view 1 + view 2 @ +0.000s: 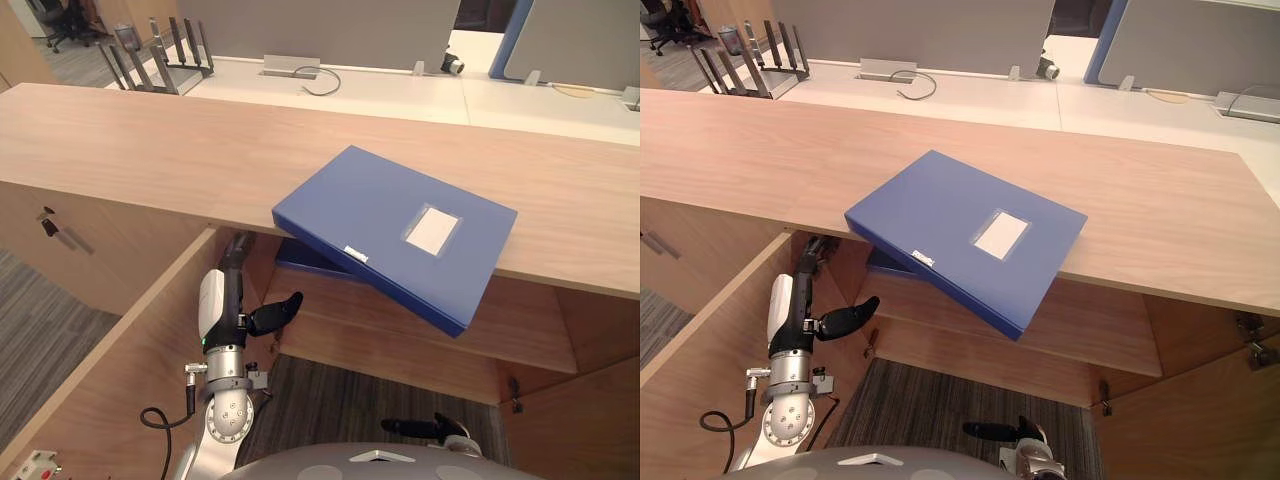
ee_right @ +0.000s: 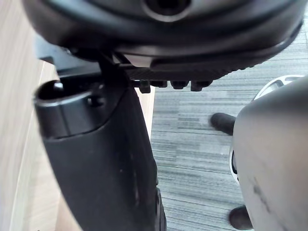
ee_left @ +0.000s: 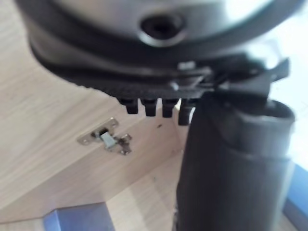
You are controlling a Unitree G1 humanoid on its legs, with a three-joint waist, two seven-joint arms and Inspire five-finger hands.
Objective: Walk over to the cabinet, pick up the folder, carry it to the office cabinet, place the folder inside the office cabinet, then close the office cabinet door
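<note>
folder (image 1: 395,235): smooth matt plastic; cabinet top (image 1: 150,140): matt wood grain; hinge (image 3: 107,138): shiny metal.

Left hand (image 3: 231,159) near cabinet wall (image 3: 43,144), metal hinge (image 3: 107,139), blue folder (image 3: 79,219) edge

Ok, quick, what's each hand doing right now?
Left hand: open, holding nothing, fingers up in the cabinet opening.
Right hand: open, holding nothing.
</note>
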